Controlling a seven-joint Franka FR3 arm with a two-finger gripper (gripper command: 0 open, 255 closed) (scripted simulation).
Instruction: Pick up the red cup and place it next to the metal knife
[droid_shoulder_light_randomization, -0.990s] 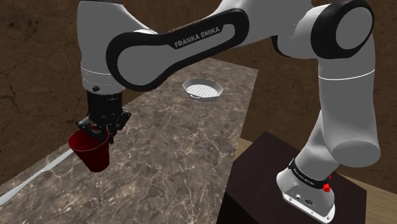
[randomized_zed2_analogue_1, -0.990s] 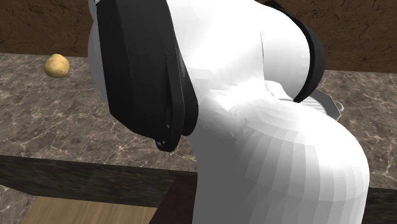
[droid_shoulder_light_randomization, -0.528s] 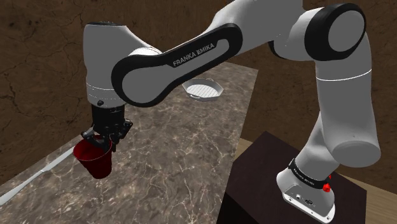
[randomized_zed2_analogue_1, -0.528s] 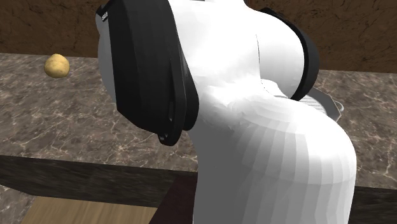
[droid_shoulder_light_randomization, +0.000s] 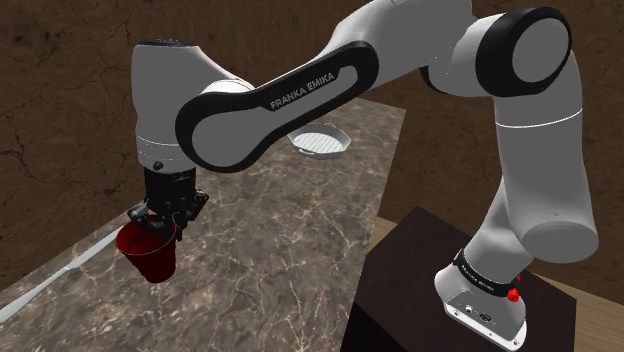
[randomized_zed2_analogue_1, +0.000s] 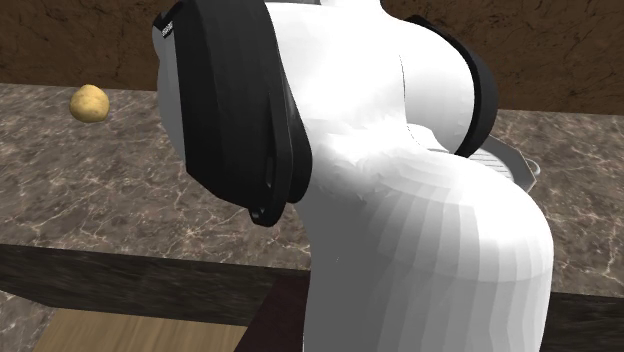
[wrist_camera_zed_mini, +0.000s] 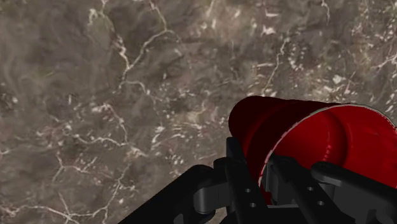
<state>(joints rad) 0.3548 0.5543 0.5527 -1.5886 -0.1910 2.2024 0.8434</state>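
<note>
Here the marbled worktop (droid_shoulder_light_randomization: 300, 230) lies under the white arm (droid_shoulder_light_randomization: 280, 95), which reaches to the shoulder view's left. The cup (droid_shoulder_light_randomization: 152, 258) hangs tilted, low over the worktop, probably because the claw (droid_shoulder_light_randomization: 160, 220) is clenched on its rim alone, one finger (wrist_camera_zed_mini: 236, 175) inside, one outside. A pale strip (droid_shoulder_light_randomization: 55, 275) just beside it may be the knife.

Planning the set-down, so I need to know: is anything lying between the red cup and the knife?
Nothing visible does. The gripper is shut on the rim of the red cup, and the knife lies just to the shoulder view's left of it, with bare counter between. The white dish sits far behind.
</note>
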